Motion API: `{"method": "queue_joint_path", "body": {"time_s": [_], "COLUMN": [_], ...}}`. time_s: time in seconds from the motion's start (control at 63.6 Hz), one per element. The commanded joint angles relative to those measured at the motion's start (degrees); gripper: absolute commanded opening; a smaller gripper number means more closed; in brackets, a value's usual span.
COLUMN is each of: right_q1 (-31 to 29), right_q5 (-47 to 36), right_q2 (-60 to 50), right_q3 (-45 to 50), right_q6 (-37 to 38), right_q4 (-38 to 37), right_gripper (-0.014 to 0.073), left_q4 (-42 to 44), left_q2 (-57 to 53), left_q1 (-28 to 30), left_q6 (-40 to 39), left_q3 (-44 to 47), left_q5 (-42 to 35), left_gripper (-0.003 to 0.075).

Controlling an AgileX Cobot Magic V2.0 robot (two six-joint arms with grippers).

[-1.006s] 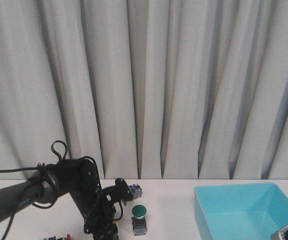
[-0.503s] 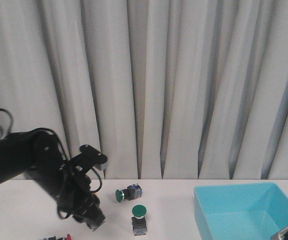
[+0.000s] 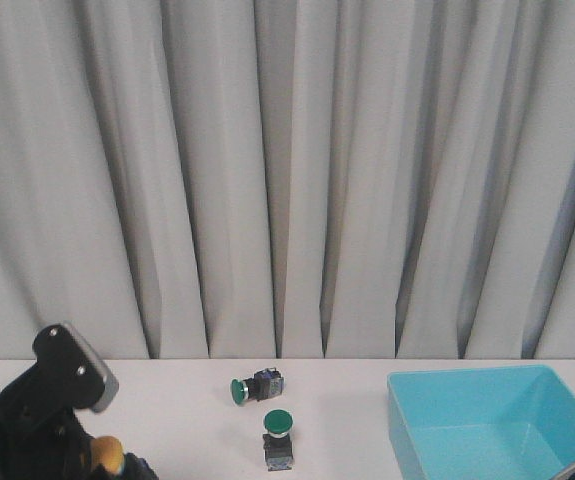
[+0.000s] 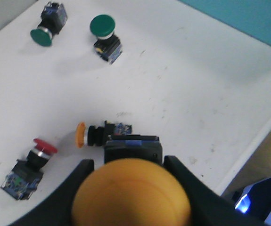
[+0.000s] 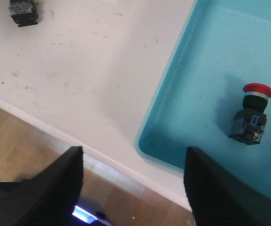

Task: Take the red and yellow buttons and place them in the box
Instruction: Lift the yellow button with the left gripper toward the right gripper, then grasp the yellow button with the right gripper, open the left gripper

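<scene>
A smooth, domed yellow button (image 4: 131,195) is pinched between the two dark fingers of the left claw (image 4: 128,188), raised above the white table (image 4: 182,84); in the front view its yellow cap (image 3: 105,455) shows at the lower left. On the scuffed, matte table beneath lie a second yellow button (image 4: 102,133) on its side and, beside it, a red button (image 4: 31,161) with a blocky dark body. Farther off, two green-capped buttons (image 4: 48,26) (image 4: 105,36) are seen, one lying on its side, one upright. The stretch of table toward the box is bare up to its straight front edge.

The cyan box (image 5: 210,61), glossy plastic with sloping walls and rounded corners, sits near the table's edge. Another red button (image 5: 251,115) rests inside on its floor. The right claw (image 5: 133,183) is spread wide, hanging over the box's near corner and the table edge, with nothing between its fingers.
</scene>
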Motion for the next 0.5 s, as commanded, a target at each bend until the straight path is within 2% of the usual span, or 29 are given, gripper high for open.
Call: {"method": "queue_joint_path", "body": {"time_s": [0.0,0.11,0.251,0.393,0.487], "right_q1": [0.1,0.1,0.1,0.1,0.1], "right_q5": [-2.7,-2.6,-1.5,2.1,6.7], "right_q2": [0.0,1.9,5.3,8.4,10.2], "right_q3": [-1.5,-1.6,-2.9,-5.9,-8.0], "right_q6": [-2.8,-8.6,-19.3,-35.1,-48.2], "right_q4": [0.5,3.9,12.4,23.0,29.6], "right_gripper": [0.0514,0.0517,0.0517,0.0517,0.0517], "left_q4": [-8.7,-16.2,-24.1,-30.0,-33.0], "left_q2": [-3.6,-2.8,-1.0,1.0,2.0], "left_q1": [-1.7,-4.1,-7.3,-10.1,-11.8], "left_q6": [8.3,18.2,29.4,40.3,45.7], "left_q3": [0.8,0.6,0.6,0.6,0.6], "left_q5": [-4.7,-1.6,2.6,6.5,7.8], "left_gripper": [0.0185,0.0185,0.0185,0.0185,0.0185]}}
